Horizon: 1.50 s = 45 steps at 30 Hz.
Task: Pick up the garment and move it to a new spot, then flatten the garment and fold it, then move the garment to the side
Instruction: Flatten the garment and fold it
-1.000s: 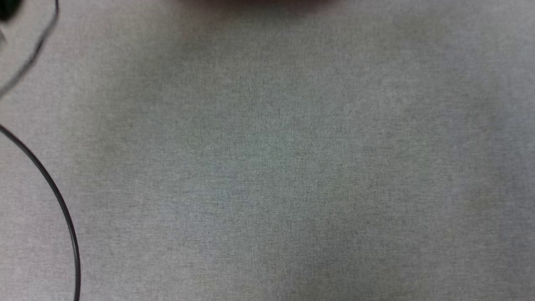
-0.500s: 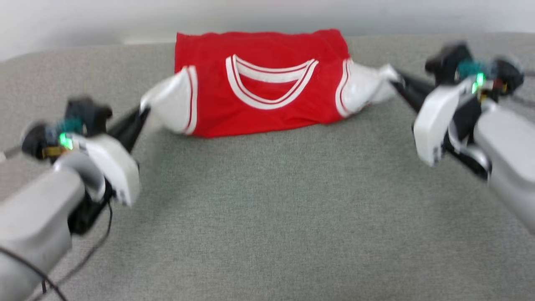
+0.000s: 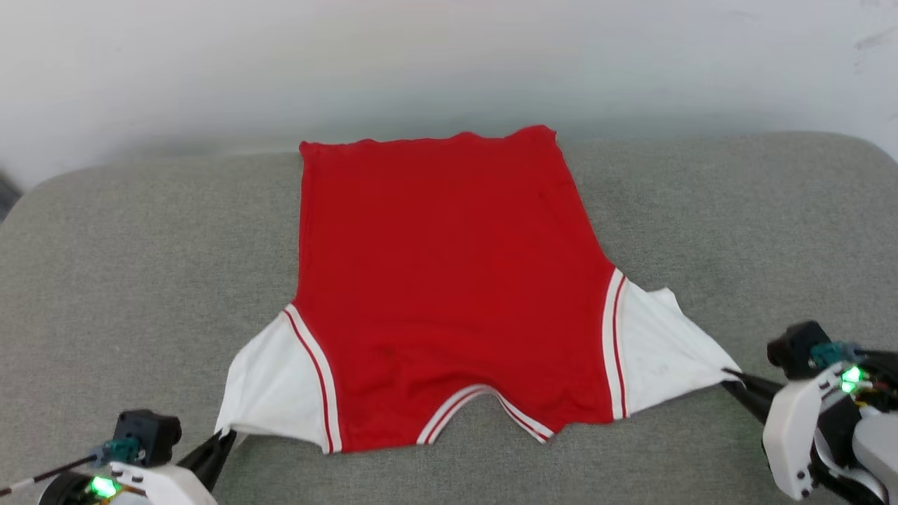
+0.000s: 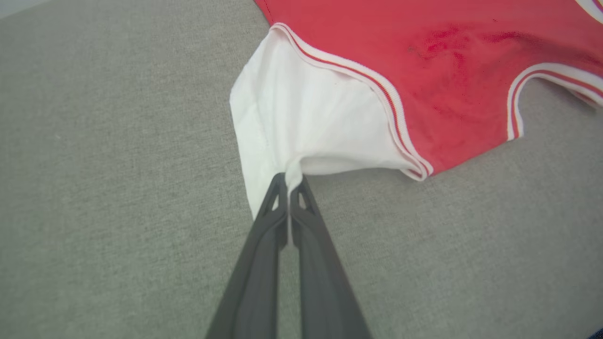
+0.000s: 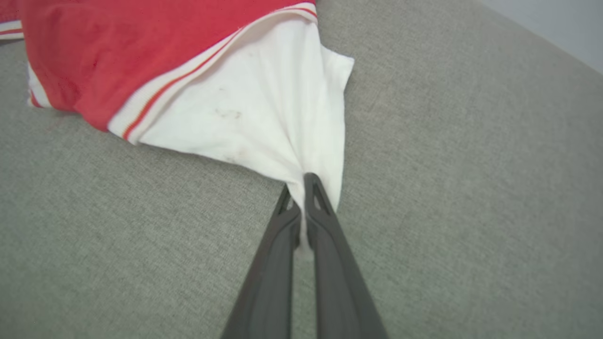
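Grey bench, woven cloth cover, rounded corners, plain white wall behind. Red shirt lies spread flat mid-bench, hem toward the wall, neckline toward me. Thin knit, plain red side up. The sleeves are white, with red-white striped ribbing at the sleeve seams and neck; faint dark smudges show on the cloth. My left claw is clenched on the left sleeve tip, my right claw on the right sleeve tip. Both sleeves are pulled outward.
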Motion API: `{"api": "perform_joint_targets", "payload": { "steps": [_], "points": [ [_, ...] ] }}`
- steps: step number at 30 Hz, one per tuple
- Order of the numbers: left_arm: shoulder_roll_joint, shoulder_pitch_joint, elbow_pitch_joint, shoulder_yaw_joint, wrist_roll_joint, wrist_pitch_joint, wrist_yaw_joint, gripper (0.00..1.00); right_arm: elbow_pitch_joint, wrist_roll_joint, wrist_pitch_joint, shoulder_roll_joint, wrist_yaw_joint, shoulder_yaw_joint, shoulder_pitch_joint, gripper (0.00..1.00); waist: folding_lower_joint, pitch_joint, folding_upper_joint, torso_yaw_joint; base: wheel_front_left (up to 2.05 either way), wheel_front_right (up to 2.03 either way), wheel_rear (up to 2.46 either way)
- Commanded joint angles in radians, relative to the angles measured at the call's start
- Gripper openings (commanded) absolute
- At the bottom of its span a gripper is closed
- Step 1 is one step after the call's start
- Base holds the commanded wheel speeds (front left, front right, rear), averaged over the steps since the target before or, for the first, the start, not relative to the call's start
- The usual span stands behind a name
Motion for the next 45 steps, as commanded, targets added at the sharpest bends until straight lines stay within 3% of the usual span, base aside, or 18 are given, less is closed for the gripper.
{"api": "perform_joint_targets", "payload": {
  "steps": [1, 13, 18, 19, 20, 25, 29, 35, 40, 45],
  "points": [
    [0.008, 0.042, -0.011, 0.010, -0.006, -0.002, 0.016, 0.00, -0.010, 0.013, -0.005, -0.016, -0.001, -0.008, 0.047, 0.00, 0.0002, -0.027, 0.0000, 0.003, 0.00, 0.00, 0.00],
    [0.060, 0.309, -0.158, 0.104, -0.018, -0.002, 0.114, 0.00, -0.204, 0.027, 0.050, -0.146, -0.001, -0.096, 0.386, 0.00, 0.0002, -0.077, 0.0000, 0.005, 0.00, 0.00, 0.00],
    [0.047, 0.350, -0.195, 0.153, 0.005, -0.002, 0.132, 0.00, -0.254, 0.007, 0.096, -0.137, -0.001, -0.186, 0.444, 0.00, 0.0002, -0.062, 0.0000, 0.006, 0.00, 0.00, 0.00],
    [0.042, 0.351, -0.202, 0.164, 0.013, -0.002, 0.134, 0.00, -0.259, 0.008, 0.113, -0.132, -0.001, -0.209, 0.450, 0.47, 0.0002, -0.057, 0.0000, 0.008, 0.00, 0.00, 0.00],
    [0.038, 0.349, -0.209, 0.173, 0.021, -0.002, 0.136, 0.00, -0.269, 0.000, 0.130, -0.130, -0.001, -0.233, 0.451, 1.00, 0.0002, -0.052, 0.0000, 0.010, 0.00, 0.00, 0.00],
    [0.027, 0.345, -0.243, 0.227, 0.068, -0.002, 0.153, 0.00, -0.338, -0.068, 0.170, -0.163, -0.001, -0.395, 0.387, 1.00, 0.0002, -0.016, 0.0000, 0.022, 0.00, 0.00, 0.00],
    [0.017, 0.333, -0.280, 0.267, 0.113, -0.003, 0.170, 0.00, -0.429, -0.132, 0.197, -0.192, -0.001, -0.585, 0.299, 1.00, 0.0002, 0.035, 0.0000, 0.038, 0.00, 0.00, 0.00],
    [-0.005, 0.289, -0.323, 0.304, 0.184, -0.003, 0.171, 0.00, -0.527, -0.218, 0.314, -0.143, -0.001, -0.832, 0.092, 1.00, 0.0002, 0.157, 0.0000, 0.081, 0.00, 0.00, 0.00],
    [-0.031, 0.225, -0.349, 0.320, 0.237, -0.003, 0.162, 0.00, -0.507, -0.233, 0.530, -0.100, -0.001, -0.838, -0.148, 1.00, 0.0002, 0.270, 0.0000, 0.130, 0.00, 0.00, 0.00],
    [-0.062, 0.179, -0.373, 0.337, 0.274, -0.003, 0.152, 0.00, -0.427, -0.202, 0.807, -0.061, -0.001, -0.753, -0.358, 1.00, 0.0002, 0.355, 0.0000, 0.174, 0.00, 0.00, 0.00]
  ]
}}
